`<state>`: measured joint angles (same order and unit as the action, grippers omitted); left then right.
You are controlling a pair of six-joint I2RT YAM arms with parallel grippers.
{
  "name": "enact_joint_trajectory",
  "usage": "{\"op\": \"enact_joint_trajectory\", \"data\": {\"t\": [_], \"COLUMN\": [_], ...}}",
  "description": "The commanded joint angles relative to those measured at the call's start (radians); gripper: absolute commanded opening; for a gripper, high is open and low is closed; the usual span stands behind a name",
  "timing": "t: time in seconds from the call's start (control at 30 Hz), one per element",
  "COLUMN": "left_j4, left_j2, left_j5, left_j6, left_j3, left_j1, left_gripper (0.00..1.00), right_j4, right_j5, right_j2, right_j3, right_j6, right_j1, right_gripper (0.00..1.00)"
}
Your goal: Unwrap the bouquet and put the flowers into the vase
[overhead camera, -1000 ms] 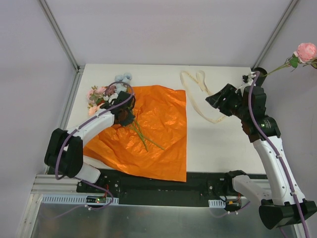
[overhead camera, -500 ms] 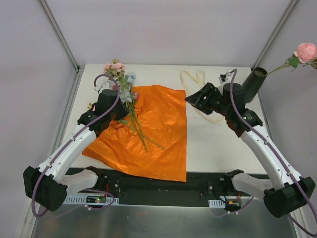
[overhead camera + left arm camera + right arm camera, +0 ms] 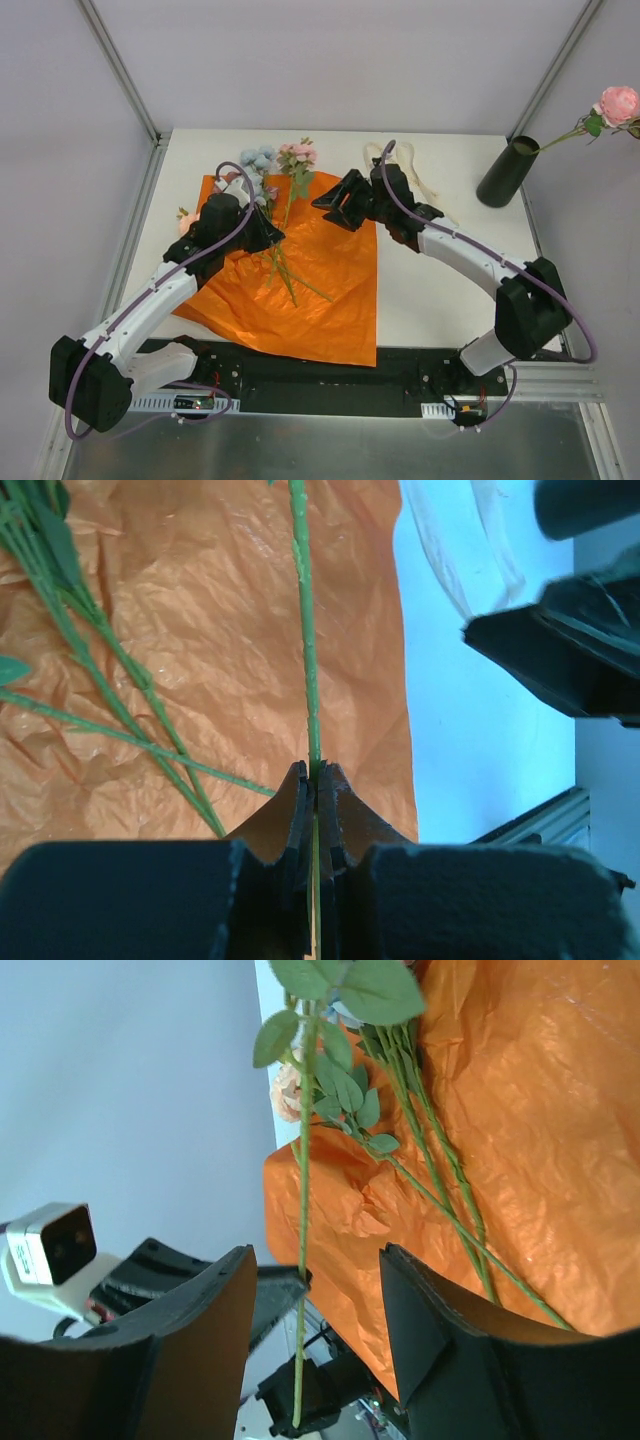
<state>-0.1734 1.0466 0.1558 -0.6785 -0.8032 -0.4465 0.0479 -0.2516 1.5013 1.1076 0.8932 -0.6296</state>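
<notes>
L claw [image 3: 313,775] was pressed together on one thin green stem [image 3: 305,660], pinching it partway up, w/ no gap showing at the pads. In top view that stem ran from L claw up & back to a pink bloom [image 3: 297,153] over the rear edge of the paper [image 3: 335,270].

R claw [image 3: 318,1260] was spread, fingers [image 3: 190,1330] short of the same stem. As far as its wrist view showed they weren't touching it; the stem sat nearer the finger on the left of that view. From above, R claw faced L claw across the stem, just beside it, over the paper's rear right part.

Paper lay opened out & crinkled on the table [image 3: 440,290], mid-left. Rest of the flowers [image 3: 283,270] lay loose on it:
- several stems crossing near the centre
- blue blooms [image 3: 255,158] at the rear edge
- a peach bloom [image 3: 186,217] at the left edge by L arm

Ribbon [image 3: 445,575] lay on bare table behind R arm, partly hidden by it.

Vase [image 3: 507,172] stood upright at the rear right corner, well apart from both claws & the paper. One rose [image 3: 618,103] was in it already, its long stem leaning out to the right past the table edge.
</notes>
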Motion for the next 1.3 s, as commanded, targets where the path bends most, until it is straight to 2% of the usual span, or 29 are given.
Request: {"op": "enact_joint_trajectory", "data": {"t": [0.0, 0.17, 0.37, 0.63, 0.7, 0.9, 0.93, 1.0, 1.1, 1.13, 1.23, 1.27], "left_j4": [0.146, 0.202, 0.224, 0.232, 0.233, 0.207, 0.192, 0.149, 0.091, 0.072, -0.001, -0.030], "left_j2": [-0.030, -0.016, -0.011, -0.008, -0.008, -0.026, -0.030, -0.034, -0.054, -0.059, -0.066, -0.063], "left_j5": [0.108, 0.163, 0.163, 0.160, 0.168, 0.177, 0.180, 0.189, 0.197, 0.199, 0.214, 0.221], "left_j6": [0.048, 0.037, 0.033, 0.042, 0.045, 0.057, 0.063, 0.082, 0.108, 0.117, 0.154, 0.164], "left_j3": [0.019, 0.036, 0.048, 0.058, 0.059, 0.056, 0.050, 0.032, -0.001, -0.016, -0.054, -0.068], "left_j1": [-0.014, -0.021, -0.037, -0.046, -0.049, -0.049, -0.049, -0.049, -0.049, -0.049, -0.049, -0.049], "left_gripper": [0.00, 0.00, 0.00, 0.00, 0.00, 0.00, 0.07, 0.25, 0.55, 0.70, 0.97, 0.99], "right_j4": [0.101, 0.130, 0.125, 0.030, 0.047, 0.092, 0.096, 0.098, 0.098, 0.098, 0.098, 0.098], "right_j5": [-0.011, -0.028, -0.009, 0.069, 0.071, 0.098, 0.103, 0.120, 0.153, 0.176, 0.245, 0.288], "right_j2": [0.066, 0.154, 0.218, 0.235, 0.240, 0.212, 0.203, 0.175, 0.117, 0.096, 0.022, 0.001], "right_j3": [0.112, 0.164, 0.186, 0.210, 0.210, 0.207, 0.209, 0.207, 0.204, 0.201, 0.187, 0.187], "right_j6": [0.093, 0.128, 0.187, 0.194, 0.191, 0.119, 0.101, 0.055, -0.025, -0.060, -0.181, -0.245], "right_j1": [-0.022, -0.041, -0.048, -0.064, -0.064, -0.064, -0.064, -0.064, -0.064, -0.064, -0.062, -0.062], "right_gripper": [0.58, 0.57, 0.55, 0.48, 0.43, 0.04, 0.00, 0.00, 0.00, 0.00, 0.00, 0.00]}}
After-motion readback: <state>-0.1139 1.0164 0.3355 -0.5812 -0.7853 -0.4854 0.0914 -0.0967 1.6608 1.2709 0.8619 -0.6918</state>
